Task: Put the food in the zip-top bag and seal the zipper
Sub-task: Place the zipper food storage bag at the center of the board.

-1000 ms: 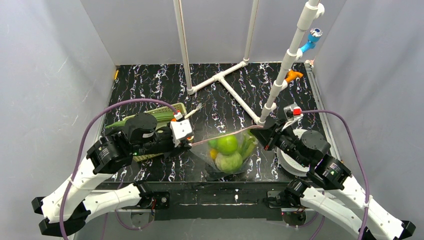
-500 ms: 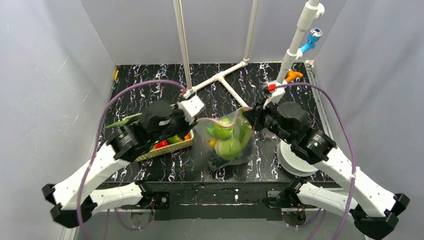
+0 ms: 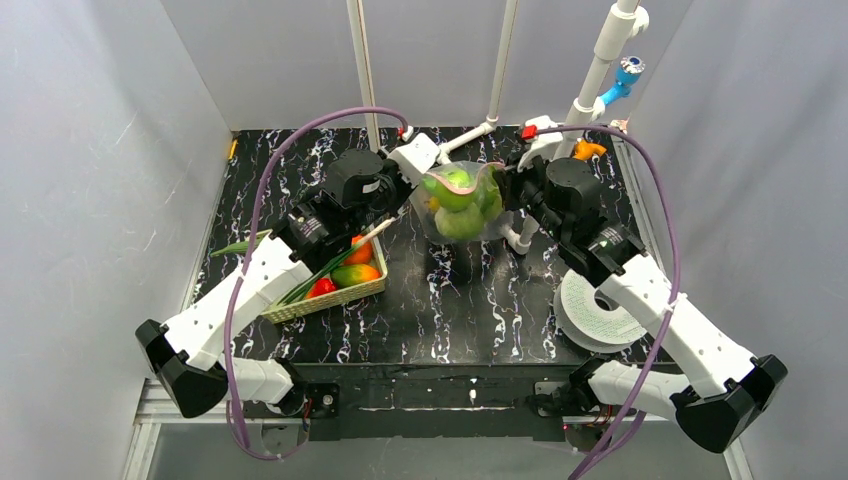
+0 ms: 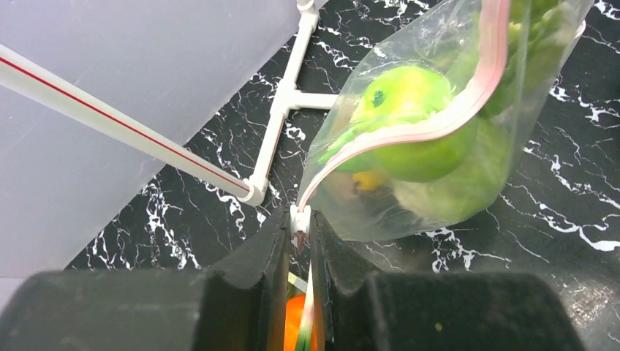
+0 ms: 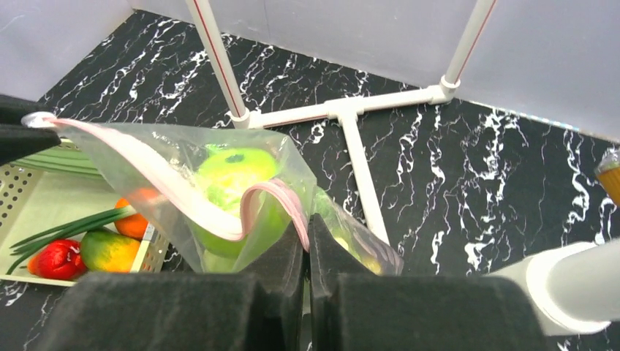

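The clear zip-top bag [image 3: 462,205] hangs in the air over the far middle of the table, held by both grippers. It holds a big round green piece, a pale green cabbage-like one, leafy greens and a small yellow piece [image 4: 368,180]. My left gripper [image 4: 300,228] is shut on the white end of the pinkish zipper [image 4: 468,95]. My right gripper [image 5: 306,228] is shut on the zipper's other end [image 5: 281,197], and the strip curls slack between them. More food lies in the woven basket [image 3: 325,295]: a leek [image 3: 335,262], orange and red pieces [image 5: 62,257].
A white pipe frame [image 3: 470,135] stands on the table right behind and under the bag. A white round disc [image 3: 600,315] lies at the right. A white pipe with blue and orange fittings [image 3: 600,60] rises at the back right.
Both arms have lifted the bag off the table and carried it toward the back. The grippers have come closer together, so the zipper strip now sags and curls.
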### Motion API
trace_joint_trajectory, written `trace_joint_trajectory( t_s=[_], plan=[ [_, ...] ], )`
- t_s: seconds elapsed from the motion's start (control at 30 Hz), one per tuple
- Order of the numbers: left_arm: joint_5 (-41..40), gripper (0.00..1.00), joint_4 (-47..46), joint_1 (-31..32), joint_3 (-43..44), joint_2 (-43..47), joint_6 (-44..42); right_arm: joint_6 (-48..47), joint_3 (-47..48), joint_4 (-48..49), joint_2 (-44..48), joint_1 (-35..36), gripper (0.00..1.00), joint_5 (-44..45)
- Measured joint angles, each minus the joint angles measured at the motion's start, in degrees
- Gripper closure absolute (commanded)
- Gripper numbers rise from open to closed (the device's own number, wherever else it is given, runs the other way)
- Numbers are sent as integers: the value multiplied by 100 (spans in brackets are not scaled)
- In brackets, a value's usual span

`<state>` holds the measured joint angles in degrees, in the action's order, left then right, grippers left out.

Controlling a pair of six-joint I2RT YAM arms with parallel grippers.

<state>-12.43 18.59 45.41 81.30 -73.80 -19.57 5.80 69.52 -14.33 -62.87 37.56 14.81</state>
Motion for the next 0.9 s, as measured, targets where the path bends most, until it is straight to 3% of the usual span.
trace_joint_trajectory(
  t_s=[0.27,0.47,0.7,0.77,0.9],
  plan=[
    [210,90,-321,-22,-960,448,415,-267,-1215,1189,334,-4,90,-326],
    [1172,79,70,-22,-1714,1274,1056,254,-2490,1292,1399,-7,81,-962],
    [2500,36,378,-24,-2020,2229,1537,887,-2918,682,2149,-4,80,-1600],
    [3029,30,411,-24,-2022,2424,1582,1067,-2979,535,2205,-4,78,-1609],
    [3801,28,485,-22,-2035,2664,1635,1543,-3314,337,2264,-4,72,-1333]
  ],
)
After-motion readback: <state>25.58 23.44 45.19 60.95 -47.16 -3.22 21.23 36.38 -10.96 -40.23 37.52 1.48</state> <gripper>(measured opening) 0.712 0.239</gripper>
